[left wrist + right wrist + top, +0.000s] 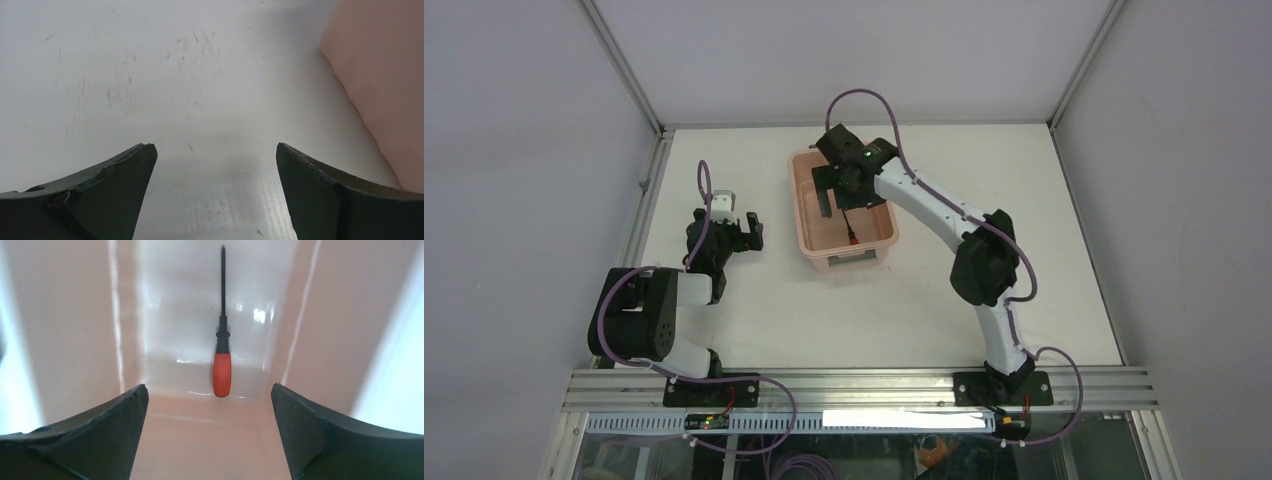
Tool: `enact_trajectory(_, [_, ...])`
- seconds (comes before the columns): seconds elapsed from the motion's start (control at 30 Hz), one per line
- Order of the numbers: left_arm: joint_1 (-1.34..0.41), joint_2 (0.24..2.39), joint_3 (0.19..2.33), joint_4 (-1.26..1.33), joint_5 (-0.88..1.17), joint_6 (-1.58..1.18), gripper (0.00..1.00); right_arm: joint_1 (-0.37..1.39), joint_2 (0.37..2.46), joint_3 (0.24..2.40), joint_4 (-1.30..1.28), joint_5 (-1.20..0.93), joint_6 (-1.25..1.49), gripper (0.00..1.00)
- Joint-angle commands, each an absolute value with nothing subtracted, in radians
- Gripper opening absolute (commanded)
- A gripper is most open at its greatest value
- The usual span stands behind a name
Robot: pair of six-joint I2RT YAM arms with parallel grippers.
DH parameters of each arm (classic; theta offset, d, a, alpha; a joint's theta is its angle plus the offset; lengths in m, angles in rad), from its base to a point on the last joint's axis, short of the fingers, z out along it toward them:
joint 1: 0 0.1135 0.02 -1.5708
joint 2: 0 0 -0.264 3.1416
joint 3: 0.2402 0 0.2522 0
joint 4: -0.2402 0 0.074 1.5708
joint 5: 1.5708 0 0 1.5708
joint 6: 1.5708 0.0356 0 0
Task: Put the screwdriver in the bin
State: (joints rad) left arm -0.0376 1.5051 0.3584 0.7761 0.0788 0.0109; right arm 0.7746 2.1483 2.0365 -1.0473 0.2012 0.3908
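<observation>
Two pairs of fingers, both spread apart and holding nothing. The right fingers (100, 435) hang over the bin (65, 330). The screwdriver (222, 375) lies free on the bin's floor, its red handle by an end wall and clear of both long walls. The left fingers (110, 190) hang over the scuffed white surface (150, 75), with the bin's corner cut off at that view's edge. Grey panels enclose the surface.

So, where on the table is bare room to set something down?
Bare table: in front of the bin, between the left fingers and the right arm; also right of that arm. Crowded: inside the bin, right fingers over the screwdriver.
</observation>
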Motion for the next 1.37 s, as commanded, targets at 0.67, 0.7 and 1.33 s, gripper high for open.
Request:
enact_trajectory(0.67, [-0.033, 1.505, 0.379, 0.811, 0.077, 0.002, 0.99, 0.219, 1.068, 0.835, -0.344, -0.006, 0.178, 0.99])
enact_trajectory(0.7, [-0.034, 1.505, 0.379, 0.812, 0.077, 0.003, 0.99, 0.21, 1.02, 0.78, -0.302, 0.038, 0.188, 0.99])
enact_trajectory(1.33, [-0.034, 1.505, 0.379, 0.812, 0.077, 0.003, 0.99, 0.203, 0.673, 0.37, -0.008, 0.232, 0.248, 0.99])
